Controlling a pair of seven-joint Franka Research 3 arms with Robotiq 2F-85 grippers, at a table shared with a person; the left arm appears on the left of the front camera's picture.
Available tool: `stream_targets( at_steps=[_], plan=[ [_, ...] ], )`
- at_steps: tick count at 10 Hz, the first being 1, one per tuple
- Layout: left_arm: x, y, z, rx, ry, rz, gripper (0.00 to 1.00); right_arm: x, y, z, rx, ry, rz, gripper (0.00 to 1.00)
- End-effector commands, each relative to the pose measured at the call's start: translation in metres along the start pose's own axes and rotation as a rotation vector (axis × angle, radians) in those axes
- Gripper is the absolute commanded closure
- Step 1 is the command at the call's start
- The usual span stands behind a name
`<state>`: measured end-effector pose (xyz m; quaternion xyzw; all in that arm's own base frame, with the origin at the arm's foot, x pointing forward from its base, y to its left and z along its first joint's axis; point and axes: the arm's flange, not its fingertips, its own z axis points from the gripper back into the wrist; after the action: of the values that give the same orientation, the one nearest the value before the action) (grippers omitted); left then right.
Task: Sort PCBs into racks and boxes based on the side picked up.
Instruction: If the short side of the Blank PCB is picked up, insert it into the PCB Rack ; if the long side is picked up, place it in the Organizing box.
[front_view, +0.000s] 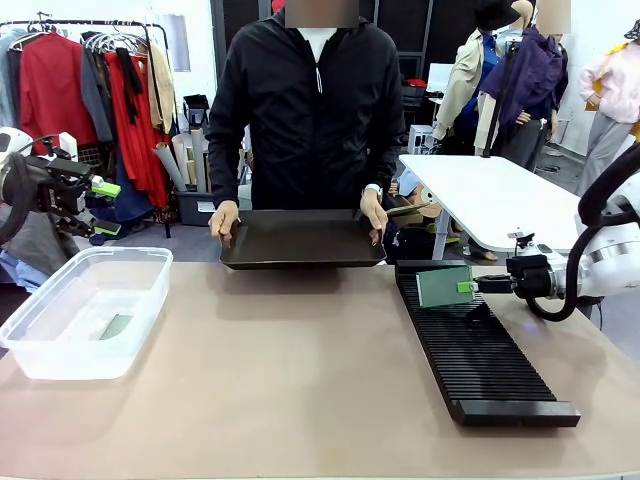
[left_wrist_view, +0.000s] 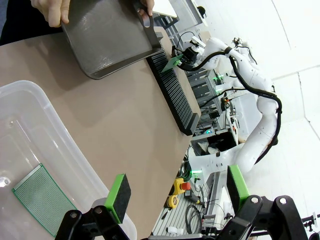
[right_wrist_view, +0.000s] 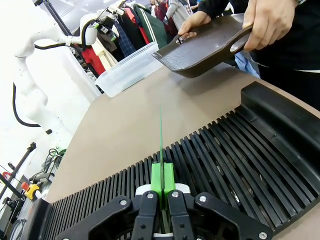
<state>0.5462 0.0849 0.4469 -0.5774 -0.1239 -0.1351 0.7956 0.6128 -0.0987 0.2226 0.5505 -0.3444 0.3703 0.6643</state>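
My right gripper (front_view: 467, 287) is shut on a green PCB (front_view: 445, 287), held upright on edge just above the far end of the long black rack (front_view: 480, 350). In the right wrist view the PCB (right_wrist_view: 161, 135) shows edge-on as a thin green line rising from my shut gripper (right_wrist_view: 162, 176) over the rack's slots (right_wrist_view: 225, 165). Another PCB (left_wrist_view: 42, 198) lies flat in the clear box (front_view: 85, 310) at the table's left. My left gripper (front_view: 103, 187) stands open, raised at the far left above the box; its pads (left_wrist_view: 118, 196) are wide apart with nothing between.
A person at the far side holds a shallow dark tray (front_view: 300, 240) by both ends, lifted off the table edge. The brown table top (front_view: 280, 370) spreads between box and rack. A white table (front_view: 490, 195) stands behind at right.
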Motion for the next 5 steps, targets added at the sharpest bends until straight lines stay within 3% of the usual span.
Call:
stream_targets(
  at_steps=[1,5],
  plan=[
    [0.0007,-0.0021,0.0012,0.001,-0.002,0.001,0.00,0.0022,0.0039,-0.0009,0.003,0.004,0.039,1.00],
    [0.0007,-0.0021,0.0012,0.001,-0.002,0.001,0.00,0.0012,0.0030,-0.0004,0.005,0.001,0.041,1.00]
  ],
)
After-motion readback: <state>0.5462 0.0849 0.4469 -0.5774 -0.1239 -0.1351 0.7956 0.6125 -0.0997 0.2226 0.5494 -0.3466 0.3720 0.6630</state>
